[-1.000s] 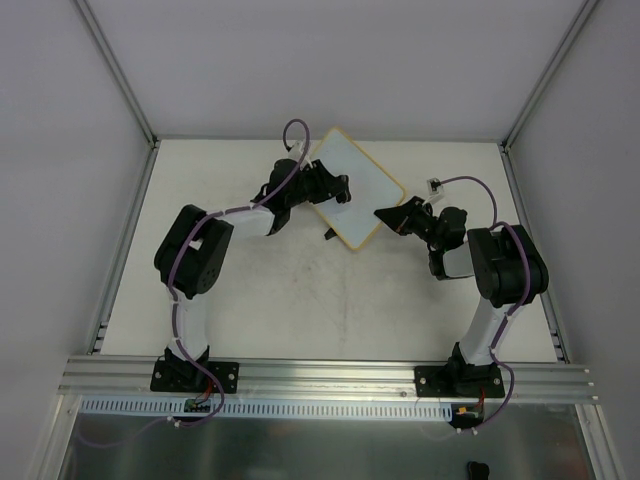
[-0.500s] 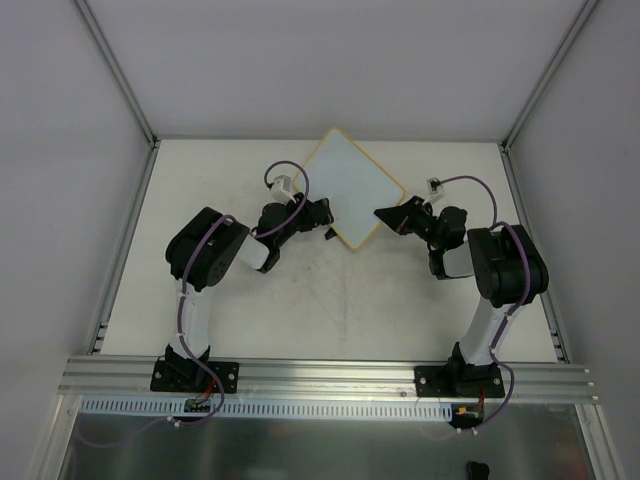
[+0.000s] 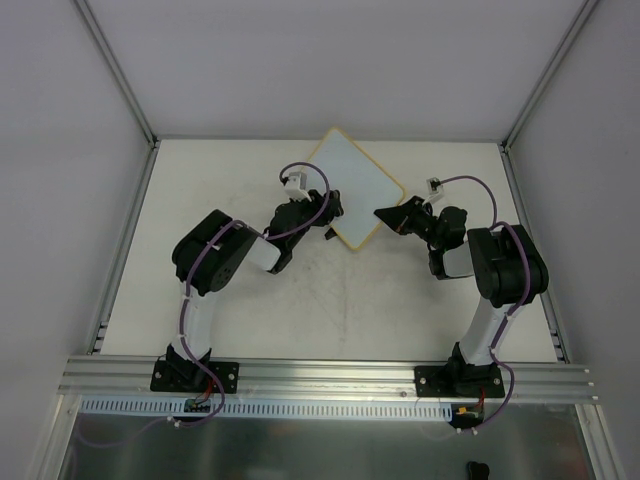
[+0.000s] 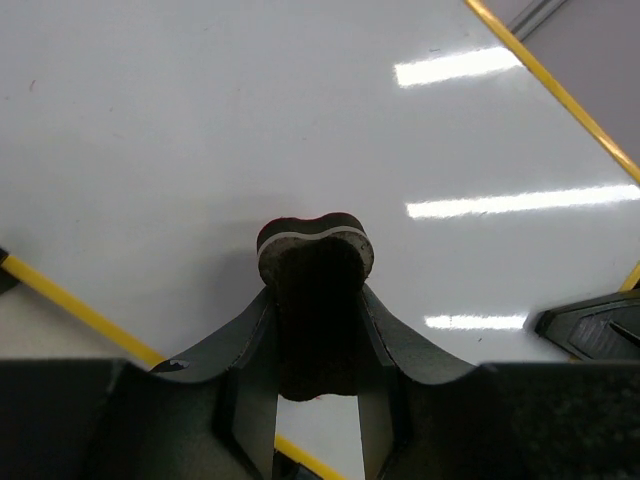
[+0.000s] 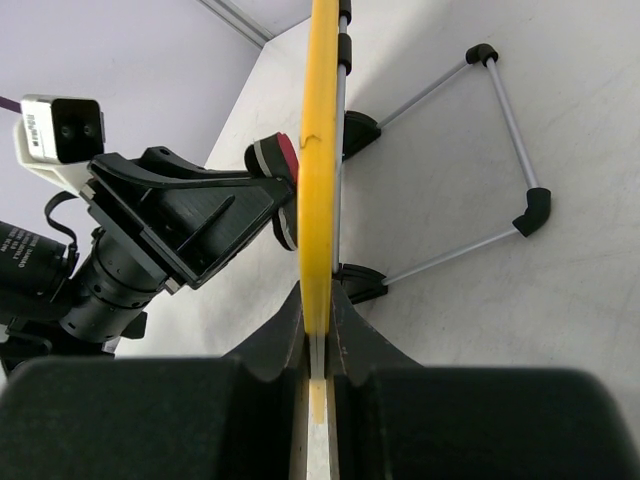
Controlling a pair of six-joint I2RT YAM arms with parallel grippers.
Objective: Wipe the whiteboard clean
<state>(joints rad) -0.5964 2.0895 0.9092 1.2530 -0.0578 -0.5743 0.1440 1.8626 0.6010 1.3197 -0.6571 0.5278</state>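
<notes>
The whiteboard sits as a tan-framed diamond at the back middle of the table, its surface white and free of marks. My left gripper is shut on a small black eraser, whose felt face presses on the board near its lower left edge. My right gripper is shut on the board's right edge. In the right wrist view that yellow edge runs straight up from between my closed fingers, with the eraser against its left face.
A thin wire stand with black feet juts from the board's back over the scuffed white tabletop. Grey walls close in the table. An aluminium rail runs along the near edge by the arm bases.
My left gripper swept the eraser from the board's middle down toward its lower edge, then came back up a little. The right arm and the board stayed still.
</notes>
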